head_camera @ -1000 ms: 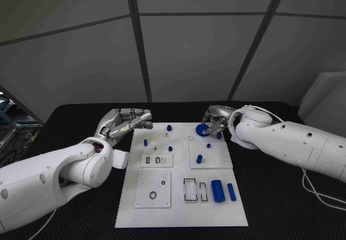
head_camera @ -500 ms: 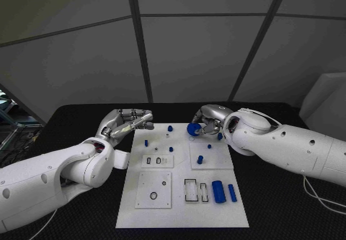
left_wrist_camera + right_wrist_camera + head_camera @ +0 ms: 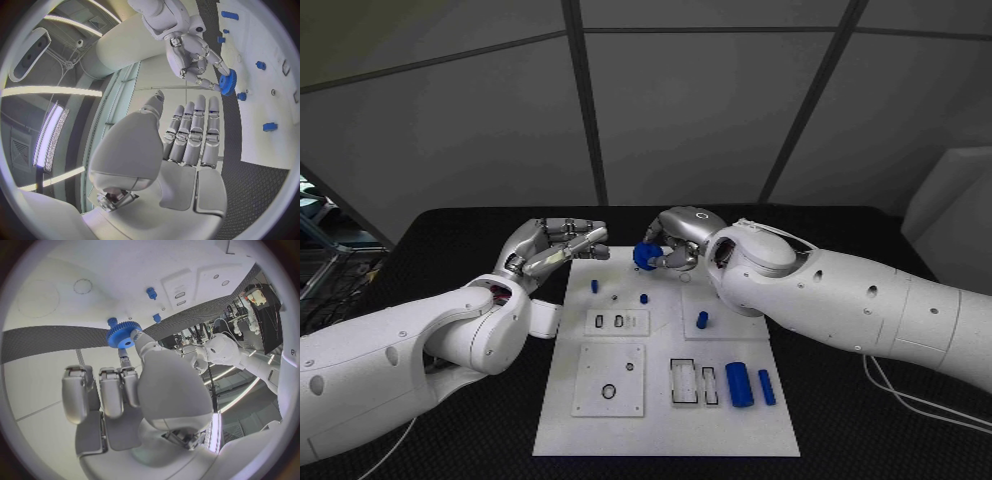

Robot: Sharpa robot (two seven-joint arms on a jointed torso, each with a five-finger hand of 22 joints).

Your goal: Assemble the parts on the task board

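The right robot hand (image 3: 668, 240) pinches a blue gear (image 3: 646, 256) above the board's (image 3: 661, 420) far edge; next, seat it on a peg, while the left robot hand (image 3: 557, 243) hovers curled, holding nothing.

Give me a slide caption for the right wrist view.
Right hand pinches a blue gear above the white task board.

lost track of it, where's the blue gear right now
In the head view the blue gear is pinched in the right hand, above the far edge of the task board, beside the left hand.
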